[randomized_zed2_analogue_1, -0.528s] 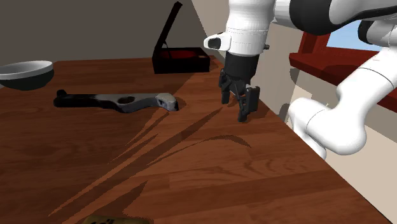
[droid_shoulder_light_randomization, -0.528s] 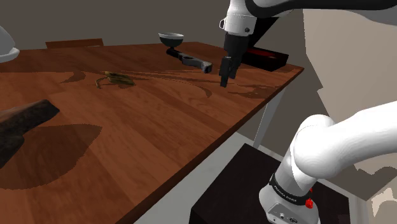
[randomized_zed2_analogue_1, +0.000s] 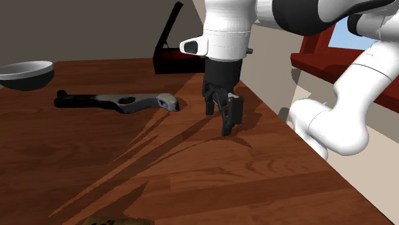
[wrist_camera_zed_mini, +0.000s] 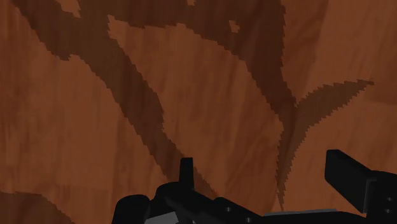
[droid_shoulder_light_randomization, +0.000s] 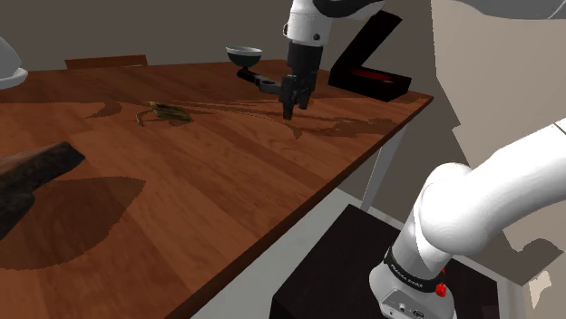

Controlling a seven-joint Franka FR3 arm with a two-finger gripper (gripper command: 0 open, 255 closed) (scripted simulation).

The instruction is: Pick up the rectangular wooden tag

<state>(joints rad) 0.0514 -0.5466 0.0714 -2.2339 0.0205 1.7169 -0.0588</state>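
**Tag well apart from the empty jaws**

The tag [droid_shoulder_light_randomization: 169, 111], a small olive-brown piece, lies on the bench [droid_shoulder_light_randomization: 227, 190] well toward the shoulder view's left of the jaws. Its long axis seems to run across that view. The jaws hang apart over bare bench, holding nothing. They likely must cross leftward first.

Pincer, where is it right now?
In the second exterior view the pincer hangs open over the table, just right of the grey-black tool.
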